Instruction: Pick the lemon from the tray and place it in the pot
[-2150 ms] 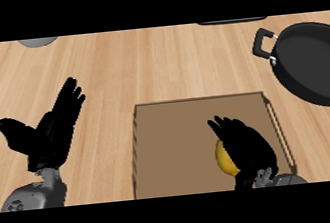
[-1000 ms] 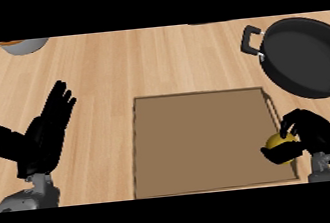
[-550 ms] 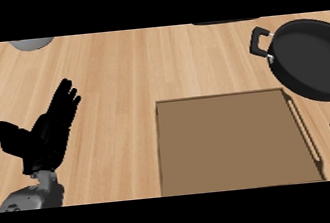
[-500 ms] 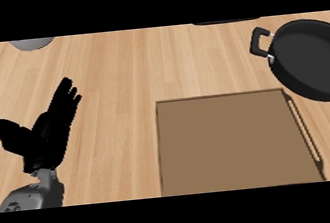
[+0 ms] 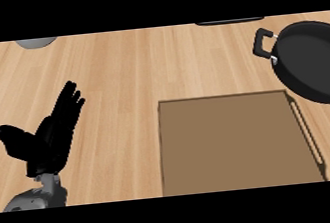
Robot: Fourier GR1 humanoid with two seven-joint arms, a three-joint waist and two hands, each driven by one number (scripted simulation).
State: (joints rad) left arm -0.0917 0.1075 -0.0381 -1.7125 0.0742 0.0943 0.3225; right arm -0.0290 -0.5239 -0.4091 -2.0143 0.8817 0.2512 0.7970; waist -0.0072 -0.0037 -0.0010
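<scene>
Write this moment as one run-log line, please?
lemon: out of view | tray: nothing on it | pot: nothing inside | left hand: open, resting | right hand: out of view

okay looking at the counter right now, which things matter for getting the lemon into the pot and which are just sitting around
Part of the job: tray, with no lemon on it now; black pot, right of the tray. Lemon and right hand are out of view.

Just there: left hand, open and resting at the left; grey object at the top edge.

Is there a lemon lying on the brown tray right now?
No, the tray shows only its bare brown surface, with no lemon on it, and none shows in the black pot beside it either.
</scene>
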